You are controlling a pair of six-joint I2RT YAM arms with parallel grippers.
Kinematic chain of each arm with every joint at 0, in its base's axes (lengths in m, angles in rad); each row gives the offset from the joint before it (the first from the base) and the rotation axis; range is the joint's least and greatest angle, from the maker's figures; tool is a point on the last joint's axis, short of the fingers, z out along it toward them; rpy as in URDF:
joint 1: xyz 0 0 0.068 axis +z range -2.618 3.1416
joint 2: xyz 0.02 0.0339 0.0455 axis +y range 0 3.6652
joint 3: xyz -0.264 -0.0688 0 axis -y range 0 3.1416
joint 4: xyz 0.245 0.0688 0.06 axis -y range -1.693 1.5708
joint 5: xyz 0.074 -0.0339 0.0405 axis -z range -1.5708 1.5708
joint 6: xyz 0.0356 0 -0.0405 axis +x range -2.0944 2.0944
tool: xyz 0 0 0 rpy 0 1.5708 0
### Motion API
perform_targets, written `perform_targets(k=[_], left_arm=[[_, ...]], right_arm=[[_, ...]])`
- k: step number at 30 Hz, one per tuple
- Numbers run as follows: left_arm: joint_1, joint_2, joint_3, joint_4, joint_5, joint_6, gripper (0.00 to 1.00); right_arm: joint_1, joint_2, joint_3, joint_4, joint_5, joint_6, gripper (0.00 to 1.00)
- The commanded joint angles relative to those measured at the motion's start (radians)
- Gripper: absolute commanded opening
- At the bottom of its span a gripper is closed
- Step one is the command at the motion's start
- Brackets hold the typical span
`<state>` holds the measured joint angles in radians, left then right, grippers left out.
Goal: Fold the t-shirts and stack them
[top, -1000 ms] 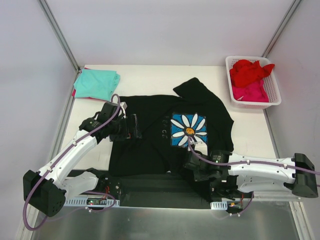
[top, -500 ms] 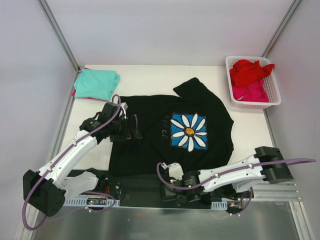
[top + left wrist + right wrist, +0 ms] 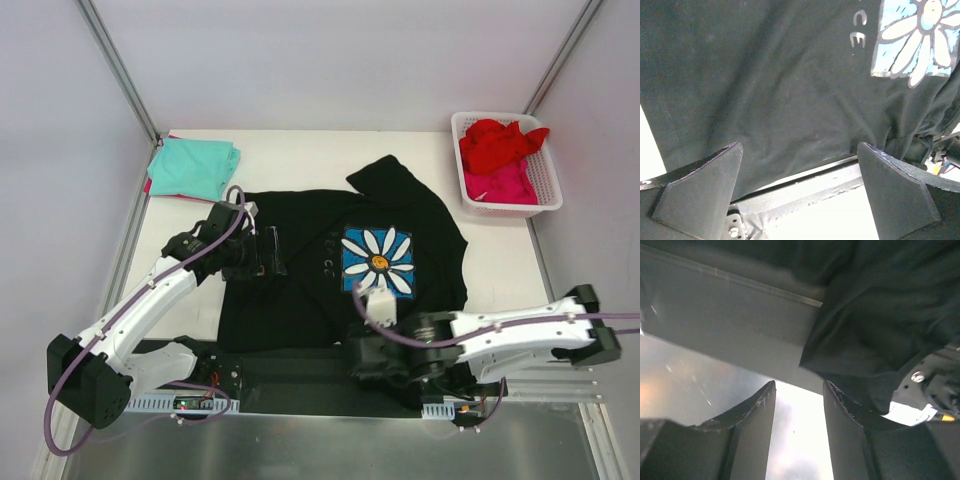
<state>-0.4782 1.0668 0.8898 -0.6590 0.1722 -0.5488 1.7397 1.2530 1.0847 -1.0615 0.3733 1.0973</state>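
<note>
The large black t-shirt [image 3: 300, 270] lies spread on the table, its flower print [image 3: 378, 262] face up and one sleeve hanging over the near edge. My left gripper [image 3: 268, 252] hovers open above its left half, with cloth [image 3: 790, 90] below the wide-apart jaws [image 3: 800, 146]. My right gripper [image 3: 362, 362] hovers at the near edge, by that sleeve [image 3: 880, 325]. Its jaws [image 3: 799, 392] stand apart with nothing between them. A folded teal t-shirt [image 3: 195, 165] lies at the back left. Red [image 3: 498, 143] and pink [image 3: 505, 185] t-shirts fill the basket.
The white slotted basket [image 3: 548, 195] stands at the back right corner. A black base plate [image 3: 290, 375] and a metal rail run along the near edge. Frame posts rise at both back corners.
My right arm swung left along the near edge, away from the shirt's lower right, and its jaws have parted. The left arm has barely moved.
</note>
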Motion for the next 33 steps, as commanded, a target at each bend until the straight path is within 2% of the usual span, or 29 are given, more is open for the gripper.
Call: perform_targets(k=[1, 6, 7, 9, 10, 14, 18, 21, 28, 33], left_arm=[[-0.016, -0.002, 0.025, 0.097, 0.004, -0.04, 0.99], [-0.016, 0.01, -0.017, 0.269, 0.029, -0.054, 0.99], [-0.017, 0.031, -0.025, 0.33, 0.026, -0.054, 0.99], [-0.016, 0.068, -0.037, 0.373, 0.02, -0.056, 0.99], [-0.016, 0.121, -0.029, 0.39, 0.016, -0.047, 0.99], [-0.01, 0.278, 0.043, 0.449, 0.053, -0.033, 0.99], [0.088, 0.407, 0.118, 0.495, 0.104, -0.026, 0.99], [0.13, 0.493, 0.198, 0.504, 0.101, -0.017, 0.99], [0.216, 0.72, 0.411, 0.49, 0.078, 0.016, 0.99], [0.254, 0.823, 0.477, 0.486, 0.056, 0.012, 0.99]], right_arm=[[-0.162, -0.214, -0.037, -0.138, 0.223, -0.032, 0.47], [-0.467, -0.313, -0.172, 0.108, 0.184, -0.322, 0.5], [-0.579, -0.31, -0.187, 0.16, 0.146, -0.435, 0.5], [-0.673, -0.264, -0.201, 0.262, 0.05, -0.5, 0.51], [-0.753, -0.239, -0.197, 0.291, 0.023, -0.532, 0.51], [-0.928, -0.069, -0.145, 0.373, -0.111, -0.674, 0.49], [-0.991, 0.029, -0.06, 0.4, -0.143, -0.715, 0.48], [-1.008, 0.04, -0.04, 0.393, -0.168, -0.718, 0.47], [-1.01, 0.007, -0.035, 0.367, -0.206, -0.728, 0.47], [-1.013, -0.058, -0.055, 0.351, -0.221, -0.729, 0.47]])
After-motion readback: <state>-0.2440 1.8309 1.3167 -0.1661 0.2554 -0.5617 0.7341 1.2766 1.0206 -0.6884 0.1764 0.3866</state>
